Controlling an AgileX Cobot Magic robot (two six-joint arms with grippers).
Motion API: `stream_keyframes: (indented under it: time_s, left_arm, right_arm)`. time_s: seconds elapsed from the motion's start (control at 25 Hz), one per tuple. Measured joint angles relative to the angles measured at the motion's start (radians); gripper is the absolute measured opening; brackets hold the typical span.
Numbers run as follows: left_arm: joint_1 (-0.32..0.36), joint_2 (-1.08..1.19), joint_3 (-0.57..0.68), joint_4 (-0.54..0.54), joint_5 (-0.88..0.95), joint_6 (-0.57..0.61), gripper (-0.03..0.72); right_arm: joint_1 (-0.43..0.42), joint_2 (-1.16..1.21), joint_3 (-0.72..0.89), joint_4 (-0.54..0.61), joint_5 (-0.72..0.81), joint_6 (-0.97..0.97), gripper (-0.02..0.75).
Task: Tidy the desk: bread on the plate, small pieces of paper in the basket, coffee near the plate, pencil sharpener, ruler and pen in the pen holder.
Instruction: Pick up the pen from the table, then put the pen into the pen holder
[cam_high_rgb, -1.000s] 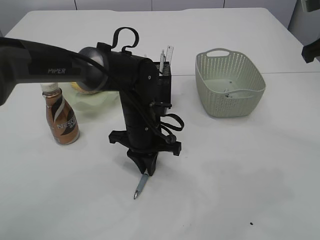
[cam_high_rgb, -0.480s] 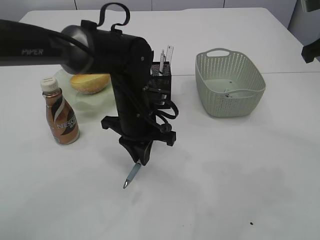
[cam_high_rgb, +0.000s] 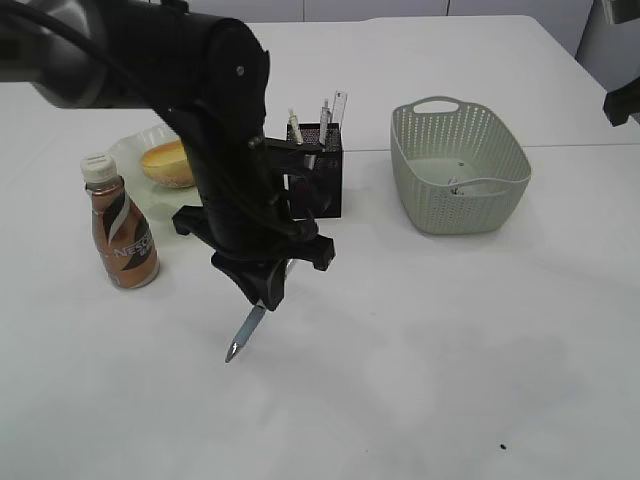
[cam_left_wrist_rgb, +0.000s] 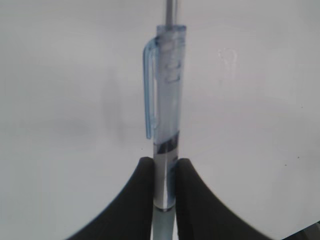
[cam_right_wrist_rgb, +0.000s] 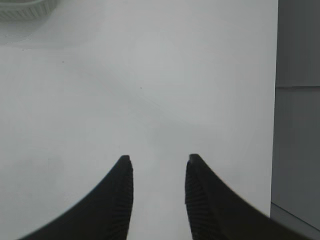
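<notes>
1. Pen step: the left claw, at lower left of centre, is pinching it tight, tip hanging over the table.
2. Next move, I judge: carrying it to the pen holder, centre.
3. The right claw is idling part-open, holding nothing.
4. Count: one bread, one plate, one coffee, one basket.

bottle left on bench | bread on plate behind bottle | pen holder centre | basket right of pen holder
</notes>
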Motion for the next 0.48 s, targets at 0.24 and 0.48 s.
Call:
stream_keyframes:
  time_s: [0.24,0.48]
  left_arm:
    - [0.0,-0.114,0.236,0.011,-0.247,0.002,0.059]
    - [0.0,-0.209,0.486,0.026,-0.552,0.002,0.059]
  right_arm:
    - [0.0,0.0,0.0,0.0,0.0,0.0,0.291]
    - [0.0,0.0,0.0,0.0,0.0,0.0,0.291]
